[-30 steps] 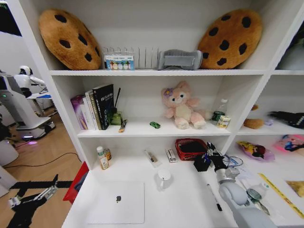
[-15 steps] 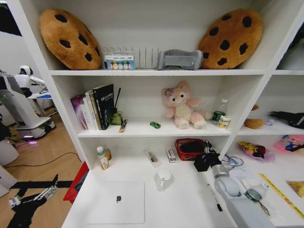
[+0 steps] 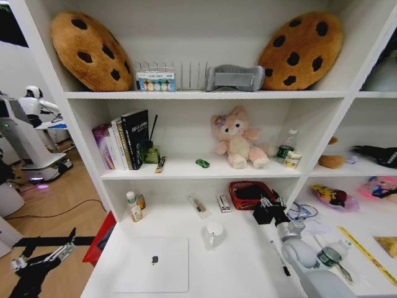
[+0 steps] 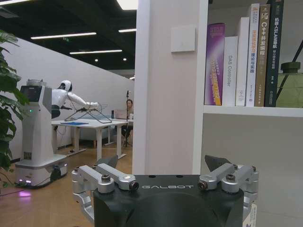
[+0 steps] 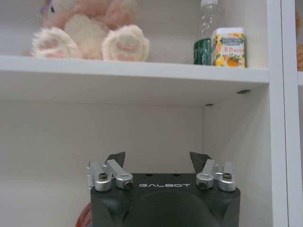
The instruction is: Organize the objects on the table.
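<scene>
Now the right gripper point(image 3: 267, 210) hovers at centre right of the head view, just above the desk point(image 3: 242, 261) and in front of a red basket point(image 3: 243, 191); its jaws stand apart with nothing between them, as the right wrist view confirms point(image 5: 157, 161), looking toward the shelf edge under a pink plush toy point(image 5: 90, 33), a bottle point(image 5: 206, 33) and a small carton point(image 5: 229, 47). The left gripper point(image 3: 37, 257) hangs at lower left of the head view, off the desk's end over the wood floor; in the left wrist view its fingers point(image 4: 222, 163) are spread and empty point(image 4: 163, 165), beside a row of books point(image 4: 246, 56). On the desk, the laptop point(image 3: 152, 265) lies flat, lid shut, at lower centre left, and a white mug point(image 3: 214, 233) stands just above and right of it. A black marker point(image 3: 279, 257) lies lower right, near the right arm. A green toy car point(image 3: 202, 163) sits on the middle shelf, left of the plush toy point(image 3: 237, 139). A yellow ruler point(image 3: 366, 254) lies along the far right.
</scene>
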Controlling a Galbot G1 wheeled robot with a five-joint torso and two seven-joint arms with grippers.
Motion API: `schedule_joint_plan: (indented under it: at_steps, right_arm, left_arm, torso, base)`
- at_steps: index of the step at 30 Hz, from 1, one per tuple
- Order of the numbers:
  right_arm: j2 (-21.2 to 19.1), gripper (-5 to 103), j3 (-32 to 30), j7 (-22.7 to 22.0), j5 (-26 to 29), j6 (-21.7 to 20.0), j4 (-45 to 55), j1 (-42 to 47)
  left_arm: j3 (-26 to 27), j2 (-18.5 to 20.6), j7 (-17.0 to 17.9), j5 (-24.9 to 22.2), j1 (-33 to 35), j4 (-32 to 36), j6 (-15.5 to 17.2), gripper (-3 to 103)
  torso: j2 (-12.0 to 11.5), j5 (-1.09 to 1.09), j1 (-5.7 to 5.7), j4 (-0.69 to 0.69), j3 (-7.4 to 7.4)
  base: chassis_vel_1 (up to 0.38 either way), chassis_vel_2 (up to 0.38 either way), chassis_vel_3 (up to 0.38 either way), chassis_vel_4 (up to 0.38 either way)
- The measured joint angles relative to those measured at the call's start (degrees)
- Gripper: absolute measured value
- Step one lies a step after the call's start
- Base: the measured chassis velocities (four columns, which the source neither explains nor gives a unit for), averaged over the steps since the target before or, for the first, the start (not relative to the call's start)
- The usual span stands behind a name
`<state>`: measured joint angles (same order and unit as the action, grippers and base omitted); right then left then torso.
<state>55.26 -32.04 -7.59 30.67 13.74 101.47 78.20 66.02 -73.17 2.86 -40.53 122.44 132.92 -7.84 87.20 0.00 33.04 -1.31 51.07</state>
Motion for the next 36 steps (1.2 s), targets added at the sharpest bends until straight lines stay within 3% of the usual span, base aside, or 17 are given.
schedule_joint_plan:
  at_steps: [5,10,13,14,15,16,18,19,23,32,34,36]
  right_arm:
    - [0.8,98,-3.3,-2.5,-0.5,-3.3,11.0,11.2]
    - [1.0,100,-4.8,-6.0,-0.2,-8.1,16.7,18.2]
    - [1.1,100,-7.0,-10.3,3.0,-15.9,20.7,22.7]
    - [1.1,100,-7.0,-10.3,3.0,-15.9,20.7,22.7]
    - [1.0,100,-7.9,-12.5,5.0,-20.2,21.9,23.6]
    - [1.0,100,-7.9,-12.5,5.0,-20.2,21.9,23.6]
    - [0.4,100,-9.5,-16.4,10.4,-28.8,22.6,23.8]
    - [0.4,100,-9.5,-16.4,10.4,-28.8,22.6,23.8]
    - [-1.7,100,-10.1,-19.4,19.5,-41.3,21.2,20.7]
    - [-2.9,100,-9.5,-19.6,22.8,-47.0,19.7,18.0]
    - [-3.8,100,-9.1,-19.6,25.0,-51.4,18.7,16.4]
    - [-4.3,100,-8.8,-19.5,25.5,-52.8,18.0,16.3]
  left_arm:
    - [0.0,0.0,0.0,0.0,0.0,0.0,0.0,100]
    - [0.0,0.0,0.0,0.0,0.0,0.0,0.0,100]
    - [0.0,0.0,0.0,0.0,0.0,0.0,0.0,100]
    - [0.0,0.0,0.0,0.0,0.0,0.0,0.0,100]
    - [0.0,0.0,0.0,0.0,0.0,0.0,0.0,100]
    - [0.0,0.0,0.0,0.0,0.0,0.0,0.0,100]
    - [0.0,0.0,0.0,0.0,0.0,0.0,0.0,100]
    - [0.0,0.0,0.0,0.0,0.0,0.0,0.0,100]
    - [0.0,0.0,0.0,0.0,0.0,0.0,0.0,100]
    - [0.0,0.0,0.0,0.0,0.0,0.0,0.0,100]
    - [0.0,0.0,0.0,0.0,0.0,0.0,0.0,100]
    - [0.0,0.0,0.0,0.0,0.0,0.0,0.0,100]
  torso:
    - [0.0,0.0,0.0,0.0,0.0]
    - [0.0,0.0,0.0,-0.01,-0.01]
    - [0.0,0.0,-0.01,-0.01,-0.01]
    - [0.0,0.0,-0.01,-0.01,-0.01]
    - [0.0,0.0,0.0,0.0,-0.01]
    - [0.0,0.0,0.0,0.0,-0.01]
    - [0.0,0.0,0.0,0.0,0.0]
    - [0.0,0.0,0.0,0.0,0.0]
    - [0.0,0.01,0.01,0.01,0.0]
    - [0.0,0.02,0.01,0.01,0.0]
    - [0.0,0.01,0.01,0.01,0.01]
    - [0.0,0.01,0.01,0.01,0.01]
  base:
    - [0.0,0.0,0.0,0.0]
    - [0.0,0.0,0.0,0.0]
    - [0.0,0.0,0.0,0.0]
    - [0.0,0.0,0.0,0.0]
    - [0.0,0.0,0.0,0.0]
    - [0.0,0.0,0.0,0.0]
    - [0.0,0.0,0.0,0.0]
    - [0.0,0.0,0.0,0.0]
    - [0.0,0.0,0.0,0.0]
    - [0.0,0.0,0.0,0.0]
    - [0.0,0.0,0.0,0.0]
    - [0.0,0.0,0.0,0.0]
